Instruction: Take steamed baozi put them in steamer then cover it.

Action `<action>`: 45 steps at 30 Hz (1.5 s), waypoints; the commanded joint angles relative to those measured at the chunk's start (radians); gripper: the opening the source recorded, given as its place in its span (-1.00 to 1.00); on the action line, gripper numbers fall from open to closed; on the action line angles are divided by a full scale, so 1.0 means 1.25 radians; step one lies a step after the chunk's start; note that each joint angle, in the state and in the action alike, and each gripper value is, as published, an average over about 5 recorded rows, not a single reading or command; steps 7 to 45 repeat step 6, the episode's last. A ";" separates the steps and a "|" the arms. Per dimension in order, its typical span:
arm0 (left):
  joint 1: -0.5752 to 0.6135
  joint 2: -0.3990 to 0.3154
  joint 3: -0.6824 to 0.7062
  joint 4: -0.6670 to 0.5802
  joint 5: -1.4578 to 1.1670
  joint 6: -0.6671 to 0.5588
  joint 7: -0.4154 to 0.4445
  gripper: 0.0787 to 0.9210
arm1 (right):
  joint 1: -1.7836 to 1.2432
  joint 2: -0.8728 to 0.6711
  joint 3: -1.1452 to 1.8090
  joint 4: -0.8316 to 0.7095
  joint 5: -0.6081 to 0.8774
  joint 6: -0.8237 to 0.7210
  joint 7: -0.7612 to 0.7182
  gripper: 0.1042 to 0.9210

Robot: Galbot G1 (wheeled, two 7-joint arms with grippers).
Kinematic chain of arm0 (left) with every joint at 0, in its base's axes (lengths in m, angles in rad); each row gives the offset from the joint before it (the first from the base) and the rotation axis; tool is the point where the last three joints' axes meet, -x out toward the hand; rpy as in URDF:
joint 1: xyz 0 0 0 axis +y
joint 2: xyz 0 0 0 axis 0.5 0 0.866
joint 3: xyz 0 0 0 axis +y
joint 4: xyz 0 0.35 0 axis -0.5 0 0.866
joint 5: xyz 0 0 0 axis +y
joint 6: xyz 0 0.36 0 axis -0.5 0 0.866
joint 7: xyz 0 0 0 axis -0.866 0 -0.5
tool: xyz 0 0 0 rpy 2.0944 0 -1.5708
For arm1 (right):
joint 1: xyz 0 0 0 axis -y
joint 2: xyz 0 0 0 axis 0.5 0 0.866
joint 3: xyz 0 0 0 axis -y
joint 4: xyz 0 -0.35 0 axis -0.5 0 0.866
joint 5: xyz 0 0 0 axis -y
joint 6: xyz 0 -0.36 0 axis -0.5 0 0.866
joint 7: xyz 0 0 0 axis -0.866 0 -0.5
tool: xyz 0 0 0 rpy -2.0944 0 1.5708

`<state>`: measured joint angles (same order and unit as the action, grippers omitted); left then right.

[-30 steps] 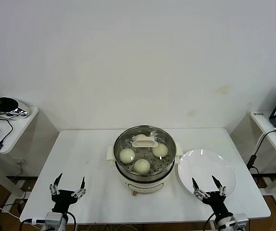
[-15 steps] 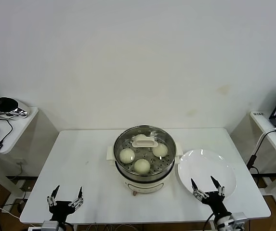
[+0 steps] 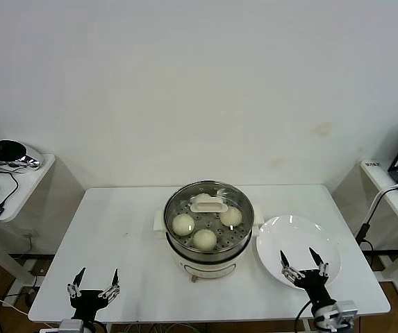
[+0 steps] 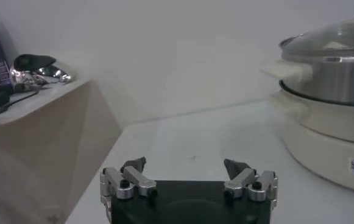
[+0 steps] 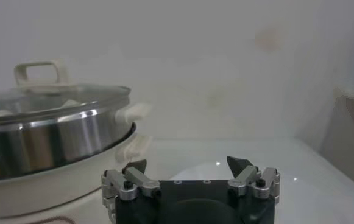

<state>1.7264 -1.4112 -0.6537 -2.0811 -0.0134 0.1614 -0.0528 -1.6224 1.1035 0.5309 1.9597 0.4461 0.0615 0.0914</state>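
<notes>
I am viewing the round stainless-steel steamer (image 3: pixel 209 232) on its cream-white base at the white table's (image 3: pixel 122 229) centre, the clear glass cover (image 3: pixel 209 208) sitting on it over four visible cream-white baozi (image 3: pixel 183 224). My left gripper (image 3: pixel 94 284) is hovering near the table's front edge, left of the steamer, fingers spread and empty. My right gripper (image 3: pixel 304 261) is hanging over the flat white plate (image 3: pixel 296 239) just right of the steamer, fingers likewise apart.
</notes>
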 commanded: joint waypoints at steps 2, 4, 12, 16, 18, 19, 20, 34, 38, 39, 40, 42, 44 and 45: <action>0.006 0.000 0.000 0.005 0.007 -0.003 -0.009 0.77 | 0.010 0.014 0.006 -0.002 -0.023 -0.002 0.008 0.76; 0.007 -0.001 0.000 0.011 0.017 -0.010 -0.013 0.77 | 0.010 0.014 0.005 -0.001 -0.026 -0.004 0.006 0.76; 0.007 -0.001 -0.001 0.015 0.022 -0.016 -0.014 0.77 | 0.011 0.014 0.004 -0.001 -0.028 -0.004 0.006 0.76; 0.007 -0.001 -0.001 0.015 0.022 -0.016 -0.014 0.77 | 0.011 0.014 0.004 -0.001 -0.028 -0.004 0.006 0.76; 0.007 -0.001 -0.001 0.015 0.022 -0.016 -0.014 0.77 | 0.011 0.014 0.004 -0.001 -0.028 -0.004 0.006 0.76; 0.007 -0.001 -0.001 0.015 0.022 -0.016 -0.014 0.77 | 0.011 0.014 0.004 -0.001 -0.028 -0.004 0.006 0.76; 0.007 -0.001 -0.001 0.015 0.022 -0.016 -0.014 0.77 | 0.011 0.014 0.004 -0.001 -0.028 -0.004 0.006 0.76; 0.007 -0.001 -0.001 0.015 0.022 -0.016 -0.014 0.77 | 0.011 0.014 0.004 -0.001 -0.028 -0.004 0.006 0.76; 0.007 -0.001 -0.001 0.015 0.022 -0.016 -0.014 0.77 | 0.011 0.014 0.004 -0.001 -0.028 -0.004 0.006 0.76; 0.007 -0.001 -0.001 0.015 0.022 -0.016 -0.014 0.77 | 0.011 0.014 0.004 -0.001 -0.028 -0.004 0.006 0.76; 0.007 -0.001 -0.001 0.015 0.022 -0.016 -0.014 0.77 | 0.011 0.014 0.004 -0.001 -0.028 -0.004 0.006 0.76; 0.007 -0.001 -0.001 0.015 0.022 -0.016 -0.014 0.77 | 0.011 0.014 0.004 -0.001 -0.028 -0.004 0.006 0.76; 0.007 -0.001 -0.001 0.015 0.022 -0.016 -0.014 0.77 | 0.011 0.014 0.004 -0.001 -0.028 -0.004 0.006 0.76; 0.007 -0.001 -0.001 0.015 0.022 -0.016 -0.014 0.77 | 0.011 0.014 0.004 -0.001 -0.028 -0.004 0.006 0.76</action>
